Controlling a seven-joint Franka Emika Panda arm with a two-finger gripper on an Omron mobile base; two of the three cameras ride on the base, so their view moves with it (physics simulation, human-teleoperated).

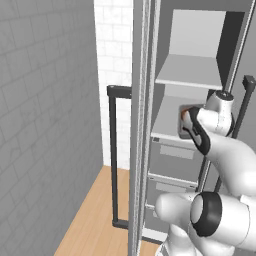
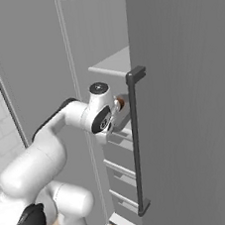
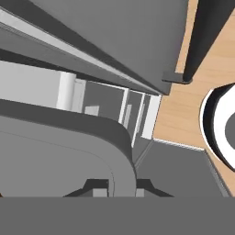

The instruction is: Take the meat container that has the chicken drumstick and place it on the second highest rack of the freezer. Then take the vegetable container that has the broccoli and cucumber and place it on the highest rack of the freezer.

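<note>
While reaching between the open doors of the freezer [image 1: 190, 75], arm extended toward the second shelf from the top, the target rack. Meat container [image 1: 186, 116] held level at that shelf's front edge, rim clamped in the closed gripper [image 3: 117, 186]. Chicken drumstick [image 1: 185, 116] lying inside.
</note>
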